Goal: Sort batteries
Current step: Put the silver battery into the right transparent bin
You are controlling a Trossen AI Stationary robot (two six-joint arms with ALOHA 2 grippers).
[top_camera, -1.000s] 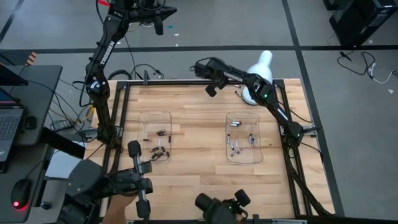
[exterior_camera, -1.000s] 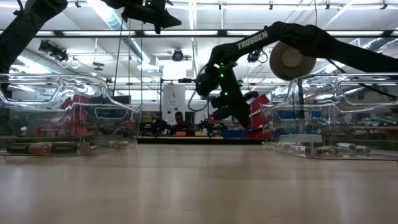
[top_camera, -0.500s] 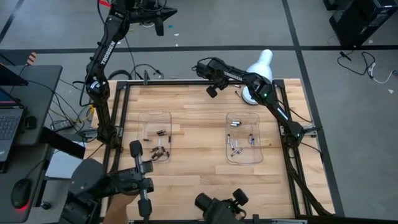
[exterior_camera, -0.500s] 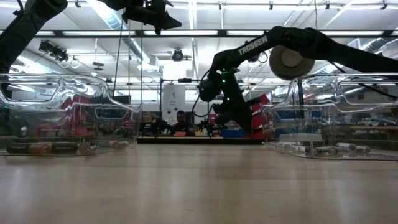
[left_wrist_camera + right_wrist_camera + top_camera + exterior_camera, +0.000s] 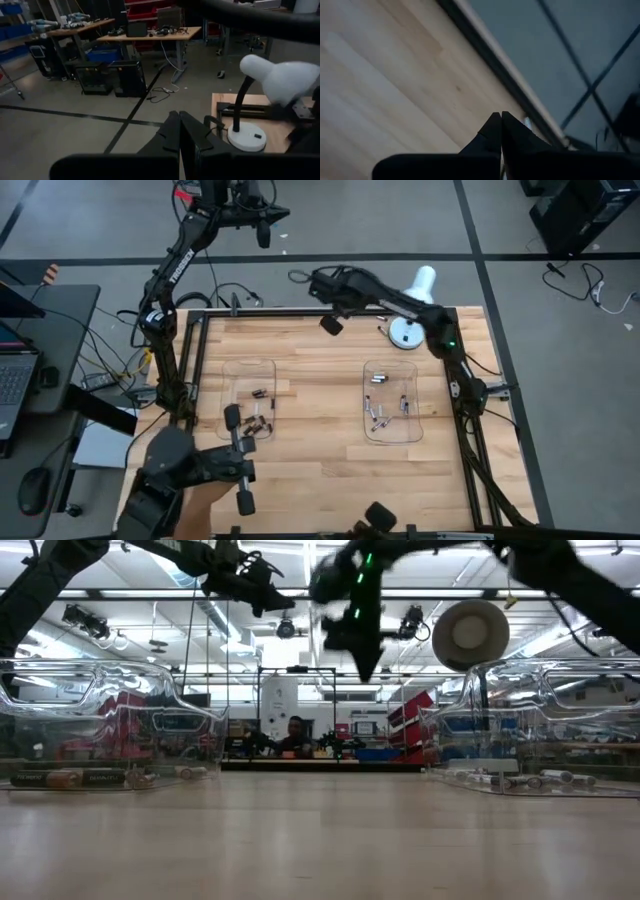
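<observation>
The batteries (image 5: 258, 412) are seen in two clear trays on the wooden worktop (image 5: 320, 370). The dark ones lie in and beside the left tray (image 5: 249, 370). The shiny ones (image 5: 385, 409) lie in the right tray (image 5: 391, 434).

The left claw (image 5: 262, 232) is held high, past the far left corner of the worktop, and it is closed on nothing. The right claw (image 5: 330, 325) is held above the far edge of the worktop, near the white lamp (image 5: 412, 308). It is closed too, and nothing is held in it.

No battery is being touched. To do this step well, one claw should probably be brought down over a single battery and opened first. The battery is best gripped across its middle, so it is not rolled away. The thin tray walls should not be bumped.
</observation>
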